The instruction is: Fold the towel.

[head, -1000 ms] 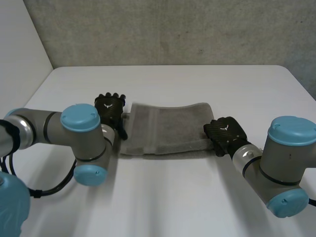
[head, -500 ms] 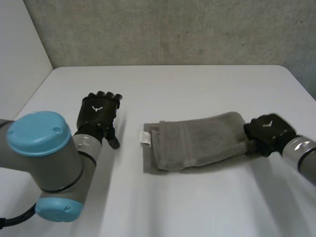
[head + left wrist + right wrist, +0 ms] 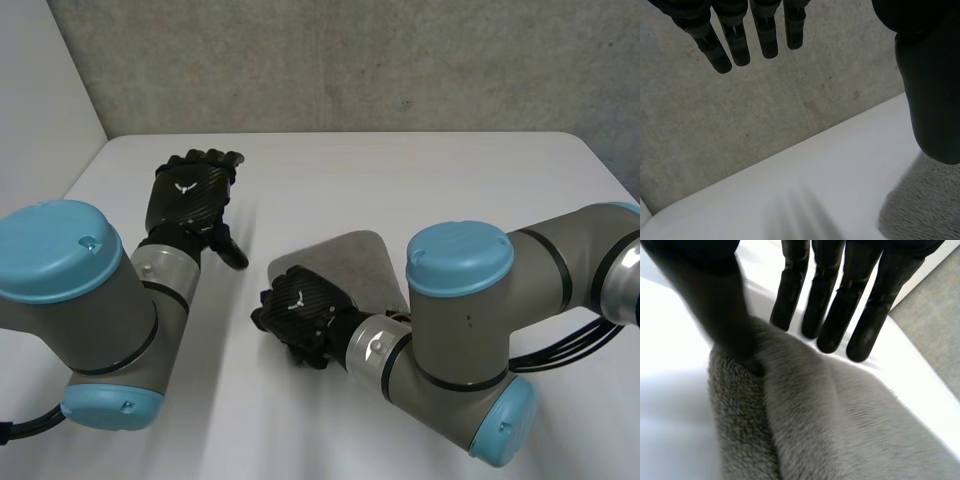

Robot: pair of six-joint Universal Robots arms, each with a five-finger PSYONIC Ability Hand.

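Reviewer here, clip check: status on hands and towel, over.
Left hand open, off the towel. Right hand open, thumb on the towel's near end. Towel doubled over, bunched. Nothing in the way.

A grey towel [image 3: 352, 265] lies doubled over on the white table [image 3: 460, 180].

In the head view, your right robot hand [image 3: 300, 315] and its forearm [image 3: 375, 345] lie over the towel [image 3: 345, 262]. You see no more than a grey wedge of it; its near edge and the way its layers lie are hidden. In the right wrist view the thumb [image 3: 722, 310] is smeared with blur, the palm is cut off by the frame, and the towel runs out past the frame. In the left wrist view the left robot hand [image 3: 765, 30] is cropped to fingertips and a dark, blurred thumb, and the towel to a corner beside that thumb.
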